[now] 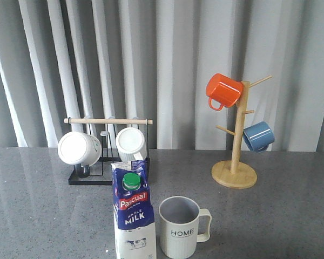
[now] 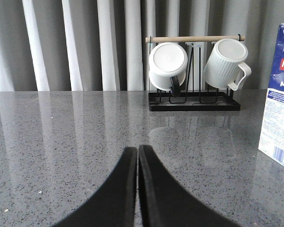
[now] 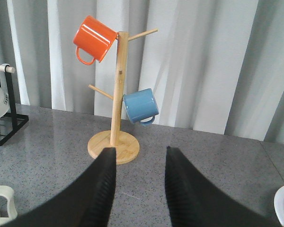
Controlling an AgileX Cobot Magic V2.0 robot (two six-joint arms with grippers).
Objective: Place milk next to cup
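Your milk (image 1: 134,216) stands upright on the bench (image 1: 38,205), just beside the cup (image 1: 179,226), on the side away from its handle; whether they touch is unclear. Behind the milk sits the black rack (image 1: 105,154) with white mugs. Your left hand (image 2: 137,156) is closed and empty. Your right hand (image 3: 139,165) is open, holding nothing.

Milk carton (image 1: 133,216) and HOME mug (image 1: 181,227) stand just beside each other at front centre, narrow gap between. Black mug rack (image 1: 108,154) with two white mugs (image 1: 79,148) blocks behind the carton. Wooden mug tree (image 1: 236,140) stands back right. Grey countertop (image 1: 32,205) bare on front left and front right.
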